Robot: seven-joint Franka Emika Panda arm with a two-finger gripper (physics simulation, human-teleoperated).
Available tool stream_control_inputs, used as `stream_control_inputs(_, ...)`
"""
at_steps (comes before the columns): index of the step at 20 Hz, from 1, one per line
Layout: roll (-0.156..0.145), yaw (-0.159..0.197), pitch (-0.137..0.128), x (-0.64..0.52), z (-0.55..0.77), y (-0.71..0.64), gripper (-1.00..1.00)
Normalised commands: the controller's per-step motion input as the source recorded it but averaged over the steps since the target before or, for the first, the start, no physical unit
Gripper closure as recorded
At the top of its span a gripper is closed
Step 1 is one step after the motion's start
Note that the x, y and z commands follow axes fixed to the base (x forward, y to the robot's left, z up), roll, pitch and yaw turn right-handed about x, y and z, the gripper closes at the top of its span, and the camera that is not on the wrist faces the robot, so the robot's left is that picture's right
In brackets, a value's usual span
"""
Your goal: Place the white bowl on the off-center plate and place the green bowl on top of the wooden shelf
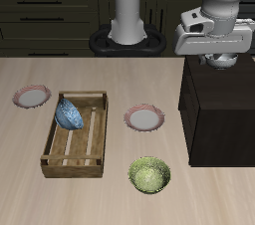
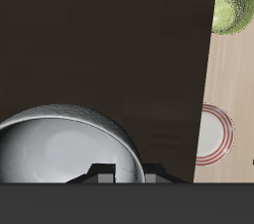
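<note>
My gripper (image 1: 221,62) hangs above the back part of the dark wooden shelf (image 1: 221,110). In the wrist view the gripper (image 2: 124,173) is shut on the rim of the white bowl (image 2: 62,147), held over the shelf top (image 2: 109,40). The hand partly hides that bowl in the exterior view. The green bowl (image 1: 149,175) sits on the table near the front edge, in front of the shelf's corner; the wrist view also shows it (image 2: 234,0). The off-center plate (image 1: 32,96) lies at the left of the table, beside the crate's back end.
A second identical pink-rimmed plate (image 1: 145,118) lies between the crate and the shelf, also in the wrist view (image 2: 214,134). A light-wood slatted crate (image 1: 76,135) holds a blue-patterned bowl (image 1: 70,114). The robot's base (image 1: 127,30) stands at the back.
</note>
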Motion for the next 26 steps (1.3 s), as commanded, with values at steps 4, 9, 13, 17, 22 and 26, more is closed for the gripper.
stream_control_inputs(4, 0.011, -0.005, -0.003, -0.04, 0.0, -0.03, 1.0)
stream_control_inputs(9, 0.006, -0.015, -0.011, -0.02, 0.03, -0.09, 1.0)
stream_control_inputs(13, 0.016, -0.022, -0.035, -0.08, 0.19, -0.11, 1.0)
stream_control_inputs(17, 0.026, -0.007, -0.038, -0.21, 0.16, -0.16, 1.0)
stream_control_inputs(22, 0.013, 0.005, -0.028, -0.22, 0.08, -0.22, 1.0)
stream_control_inputs(26, -0.021, 0.014, -0.034, -0.12, 0.07, -0.38, 1.0)
